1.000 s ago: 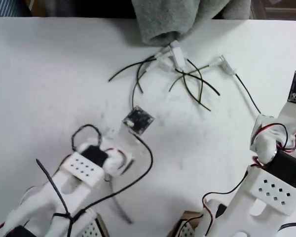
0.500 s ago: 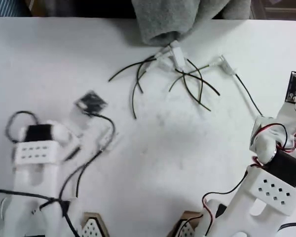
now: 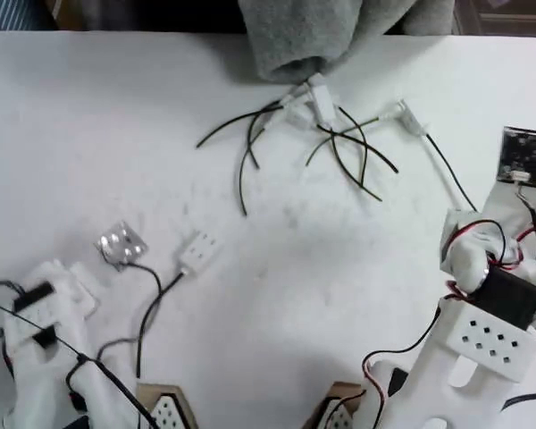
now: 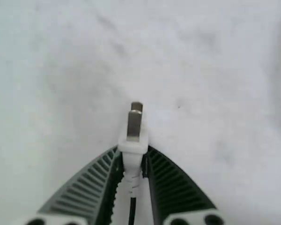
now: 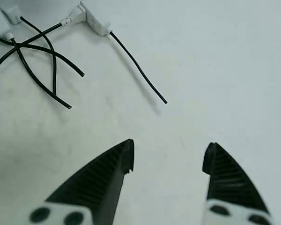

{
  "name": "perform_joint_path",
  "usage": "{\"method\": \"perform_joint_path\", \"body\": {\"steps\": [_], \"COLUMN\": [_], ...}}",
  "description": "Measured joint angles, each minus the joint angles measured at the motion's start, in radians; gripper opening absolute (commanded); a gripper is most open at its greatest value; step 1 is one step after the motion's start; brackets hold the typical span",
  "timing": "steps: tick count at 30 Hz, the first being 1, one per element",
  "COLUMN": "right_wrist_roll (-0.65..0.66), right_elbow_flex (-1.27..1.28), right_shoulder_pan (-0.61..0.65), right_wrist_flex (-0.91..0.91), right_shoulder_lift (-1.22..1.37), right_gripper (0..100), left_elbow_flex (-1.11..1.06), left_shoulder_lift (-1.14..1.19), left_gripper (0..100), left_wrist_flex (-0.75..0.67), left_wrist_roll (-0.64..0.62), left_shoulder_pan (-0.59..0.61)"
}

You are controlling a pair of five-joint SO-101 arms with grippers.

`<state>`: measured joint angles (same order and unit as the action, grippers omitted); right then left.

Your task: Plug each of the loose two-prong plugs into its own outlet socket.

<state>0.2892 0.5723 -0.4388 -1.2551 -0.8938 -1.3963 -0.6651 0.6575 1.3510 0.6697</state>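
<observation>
So, left side: what do I enter? (A)
My left gripper is clamped on a white two-prong plug. Ribbed fingers pinch its body; two flat metal prongs point away, one behind the other, bare table beyond. Its black lead runs back between the fingers. (B)
What does the high view add? (A)
The wider table: outlet sockets with plugs already in them at the table's far side, among tangled black wires. My left arm sits at the near left corner. (B)
Right side? (A)
My right gripper hangs over the table, fingers wide apart. Its camera shows one filled outlet socket's lead ending short of them. (B)
</observation>
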Motion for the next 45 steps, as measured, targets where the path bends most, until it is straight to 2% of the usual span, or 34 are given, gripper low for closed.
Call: {"method": "perform_joint_path", "body": {"steps": [3,7,13,17,29,32,39,41,45], "right_wrist_roll": [0.000,0.002,0.002,0.002,0.002,0.002,0.002,0.002,0.002], "right_elbow_flex": [0.015,0.015,0.015,0.015,0.015,0.015,0.015,0.015,0.015], "right_shoulder_pan": [0.048,0.072,0.114,0.147,0.147,0.147,0.147,0.147,0.147], "right_wrist_flex": [0.000,0.000,0.000,0.000,-0.005,-0.014,-0.014,-0.014,-0.014], "right_shoulder_lift": [-0.002,-0.002,0.000,0.000,0.000,0.000,0.000,0.000,0.000], "right_gripper": [24.1,24.1,24.1,24.1,24.1,24.1,24.1,24.1,24.1], "left_elbow_flex": [-0.075,-0.103,-0.103,-0.084,-0.034,0.100,0.644,0.697,0.701], "left_shoulder_lift": [-0.021,-0.023,-0.026,-0.029,0.017,0.172,0.686,0.741,0.744], "left_gripper": [3,4,23,22,22,22,22,22,22], "left_wrist_flex": [-0.095,-0.138,-0.158,-0.173,-0.181,-0.107,0.295,0.339,0.342], "left_wrist_roll": [0.000,0.000,0.000,0.002,0.002,-0.015,-0.020,-0.020,-0.021], "left_shoulder_pan": [-0.012,-0.018,-0.023,-0.023,-0.029,-0.029,0.000,0.006,0.006]}}
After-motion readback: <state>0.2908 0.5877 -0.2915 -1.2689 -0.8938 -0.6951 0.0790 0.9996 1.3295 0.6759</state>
